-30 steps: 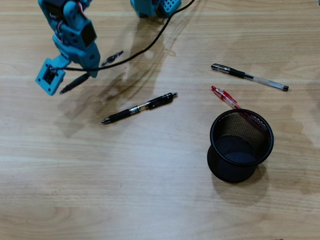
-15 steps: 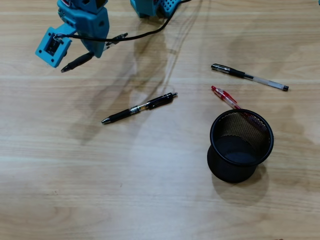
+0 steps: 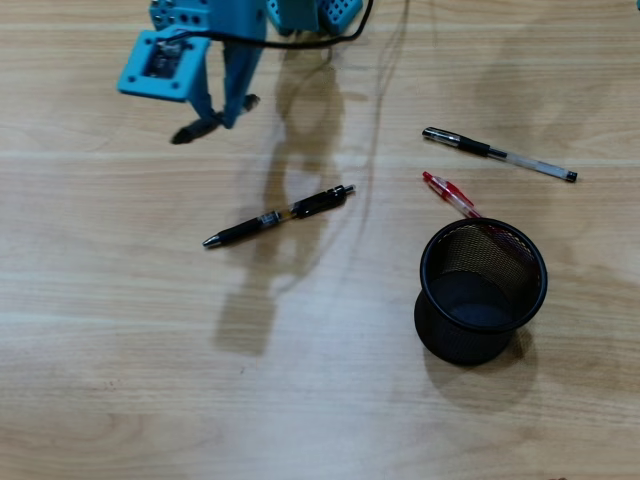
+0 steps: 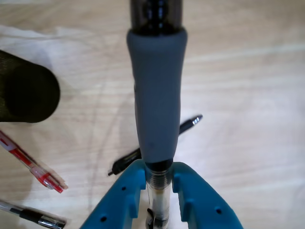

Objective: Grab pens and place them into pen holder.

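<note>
My blue gripper (image 3: 226,108) is shut on a pen with a grey grip (image 4: 156,95), held up above the table at the top left of the overhead view; the pen's dark end (image 3: 197,130) sticks out. In the wrist view the jaws (image 4: 158,174) clamp its clear barrel. A black pen (image 3: 278,216) lies on the table below the gripper, and it also shows in the wrist view (image 4: 189,124). A black-and-clear pen (image 3: 497,154) and a red pen (image 3: 450,193) lie near the black mesh pen holder (image 3: 483,290), which stands upright at the right.
The table is light wood. A black cable (image 3: 330,38) runs from the arm at the top edge. In the wrist view the holder (image 4: 26,90), red pen (image 4: 31,164) and black-and-clear pen (image 4: 33,217) sit at the left.
</note>
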Controlling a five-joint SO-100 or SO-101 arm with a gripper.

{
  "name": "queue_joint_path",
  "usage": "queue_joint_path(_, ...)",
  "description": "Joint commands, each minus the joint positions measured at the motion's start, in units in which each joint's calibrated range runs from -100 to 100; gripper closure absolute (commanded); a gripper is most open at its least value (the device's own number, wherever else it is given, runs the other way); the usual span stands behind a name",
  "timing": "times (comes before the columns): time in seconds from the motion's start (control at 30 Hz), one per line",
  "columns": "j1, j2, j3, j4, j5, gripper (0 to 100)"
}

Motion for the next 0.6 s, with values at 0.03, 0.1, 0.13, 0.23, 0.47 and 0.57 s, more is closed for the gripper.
queue_joint_path(0.03,-6.20,-4.46,-3.15,-8.99,5.64,98)
queue_joint_path(0.1,-8.21,-4.54,-3.15,-12.63,8.88,98)
queue_joint_path(0.13,-9.22,-4.54,-3.15,-14.55,10.45,98)
queue_joint_path(0.23,-12.33,-4.20,-2.97,-21.47,13.33,98)
queue_joint_path(0.47,-20.47,-2.16,-2.70,-39.24,11.55,98)
queue_joint_path(0.57,-24.49,-0.21,-2.43,-45.89,8.73,98)
